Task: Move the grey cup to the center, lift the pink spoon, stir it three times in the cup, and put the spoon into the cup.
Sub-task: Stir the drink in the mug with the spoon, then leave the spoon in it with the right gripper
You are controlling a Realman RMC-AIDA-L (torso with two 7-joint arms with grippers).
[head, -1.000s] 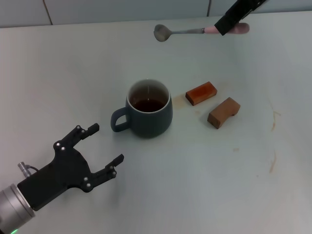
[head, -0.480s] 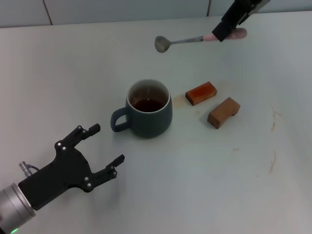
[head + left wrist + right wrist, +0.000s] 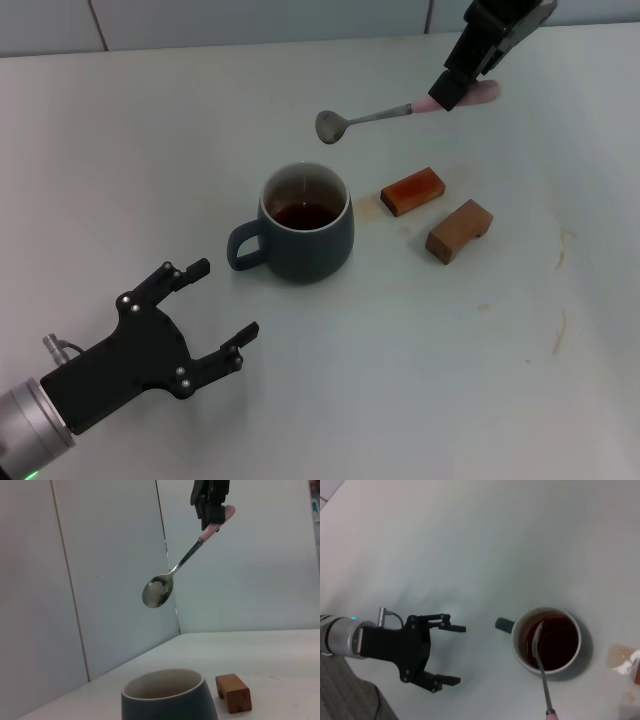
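The grey cup stands upright mid-table, handle to the left, dark liquid inside; it also shows in the left wrist view and the right wrist view. My right gripper is shut on the pink handle of the pink spoon and holds it in the air beyond the cup, bowl tilted down toward it. The spoon shows in the left wrist view well above the cup, and in the right wrist view over the cup's mouth. My left gripper is open and empty, near the table's front left, short of the cup's handle.
Two brown wooden blocks lie right of the cup: a reddish one and a lighter one. Faint stains mark the table at the right. A tiled wall runs along the far edge.
My right gripper has carried the spoon down and nearer the cup, its bowl dipping lower. My left gripper has drifted slightly back toward the front.
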